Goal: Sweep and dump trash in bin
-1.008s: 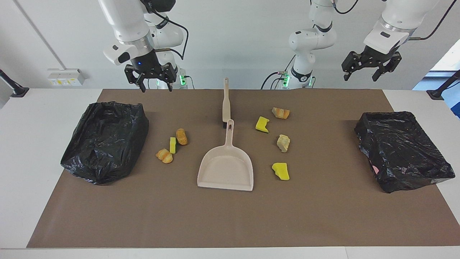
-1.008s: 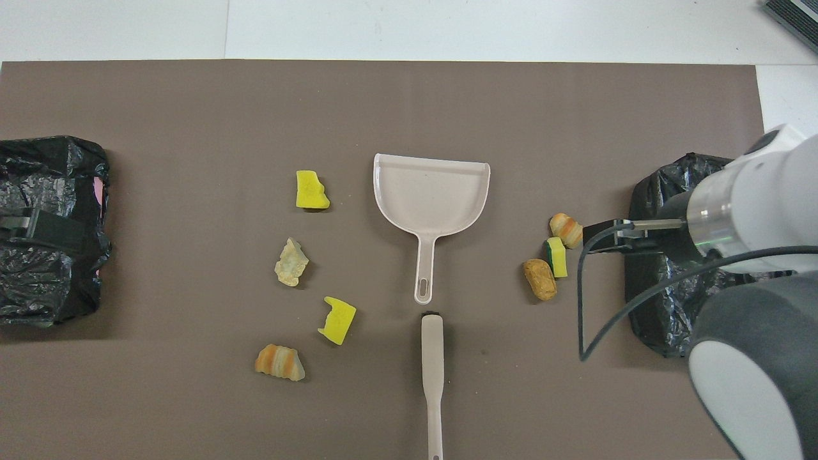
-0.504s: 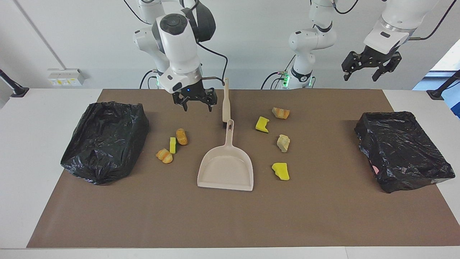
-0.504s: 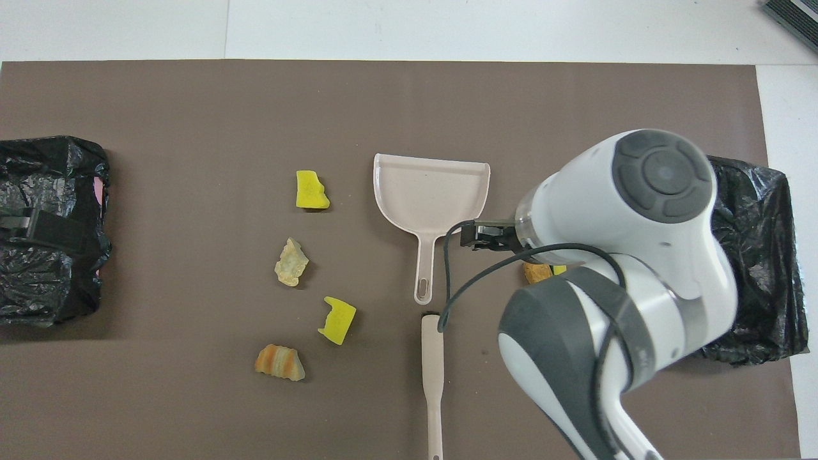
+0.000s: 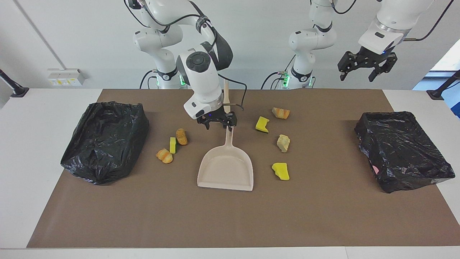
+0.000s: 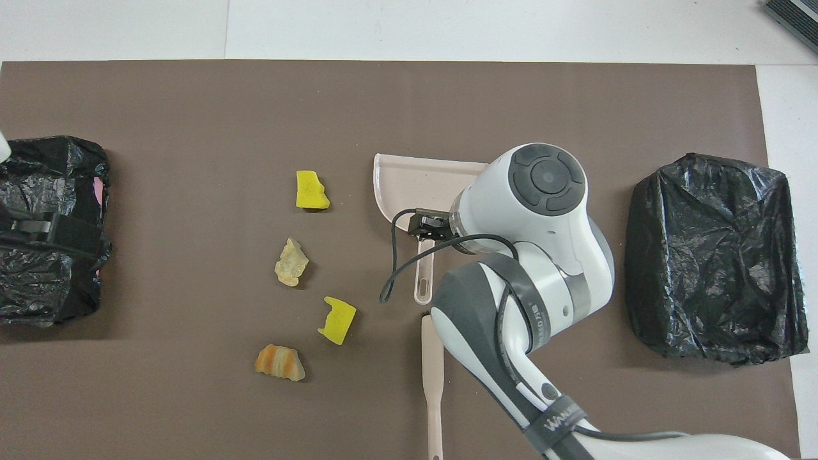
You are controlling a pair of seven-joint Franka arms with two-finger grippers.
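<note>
Trash [image 5: 283, 142] lies loose on the desk either side of the dustpan [image 5: 225, 169]: light, likely squashy. We'd sweep it. Right gripper [image 5: 217, 124], jaws apart, over the pan handle; left gripper [image 5: 363, 69] waits, jaws apart.

Mat [image 5: 230, 223] was plain brown; table [image 5: 43, 118] white. Dustpan [image 5: 226, 171] and brush handle [image 6: 433, 383] were pale beige. Two bins, one at right arm's end [image 5: 104, 140] and one at left arm's end [image 5: 400, 151], wore glossy black liners; pink spot showed on the latter. Trash: sponge pieces [image 5: 281, 171] were bright yellow, one [image 5: 173, 145] with dark green edge; bread-like lumps [image 5: 280, 113] were orange-brown with paler stripes; one lump [image 5: 283, 142] pale tan. Arms were white with grey joints; right gripper [image 5: 217, 124] and left gripper [image 5: 366, 68] were black.
</note>
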